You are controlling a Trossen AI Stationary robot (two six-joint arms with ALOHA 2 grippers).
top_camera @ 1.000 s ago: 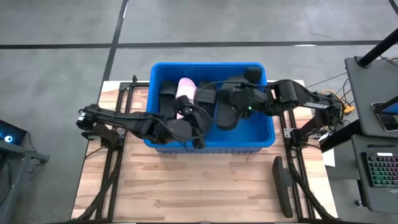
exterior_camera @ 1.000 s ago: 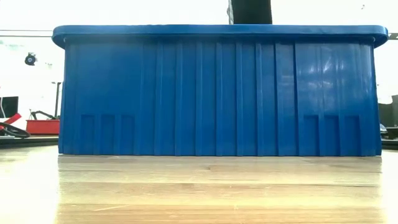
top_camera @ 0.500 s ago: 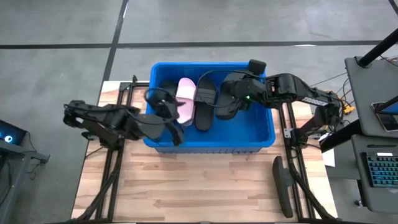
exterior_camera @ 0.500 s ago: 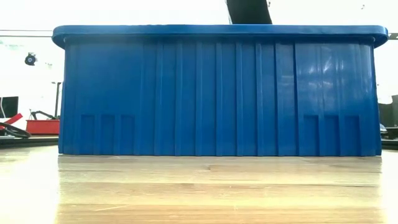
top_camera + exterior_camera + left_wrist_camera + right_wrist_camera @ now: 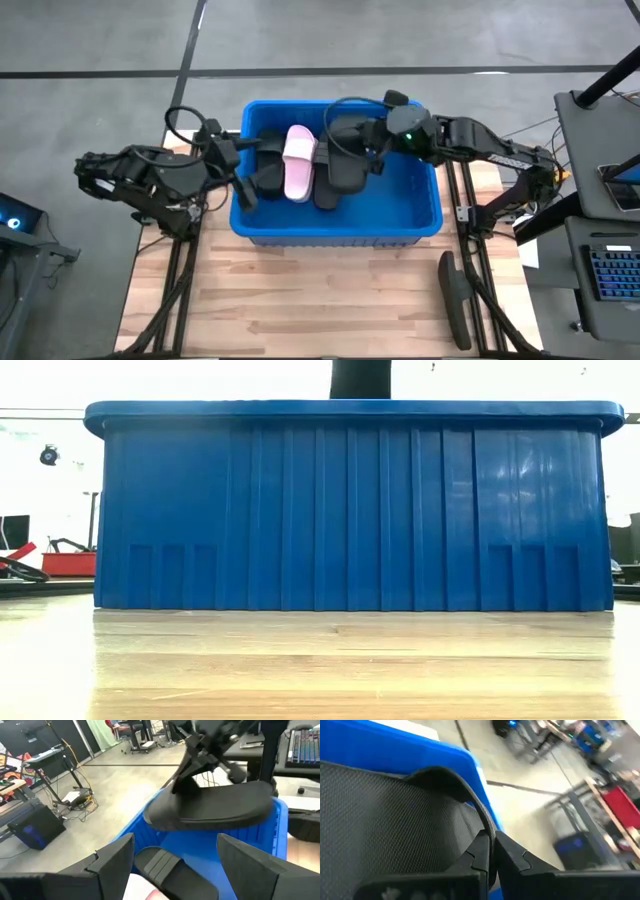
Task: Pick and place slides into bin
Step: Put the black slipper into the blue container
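The blue bin (image 5: 415, 215) stands on the far half of the wooden table. Inside it lie a pale pink slide (image 5: 298, 163) and black slides (image 5: 268, 170) (image 5: 325, 192). My right gripper (image 5: 374, 152) is shut on another black slide (image 5: 346, 158), held above the bin's inside; the left wrist view shows this slide (image 5: 215, 810) over the bin. My left gripper (image 5: 243, 187) hovers open and empty at the bin's left rim, its fingers (image 5: 116, 861) spread wide. In the low view the bin's near wall (image 5: 350, 510) hides the slides. My right gripper pinches the black slide's strap at its edge (image 5: 472, 810) between its two shut fingers (image 5: 481, 851). It comes from the table's right side, slanting a little downward. The slide hangs lifted clear above the slides in the bin, roughly level.
One more black slide (image 5: 455, 300) lies on the table near its right front edge. Arm frames flank the bin on both sides. Bare wooden tabletop (image 5: 320, 300) spreads in front of the bin.
My left gripper has drawn back out of the bin, rising and going toward the table's left edge, staying open and empty. My right gripper, still shut on the black slide, has carried it toward the bin's far left part while turning; the slide has swung round with it.
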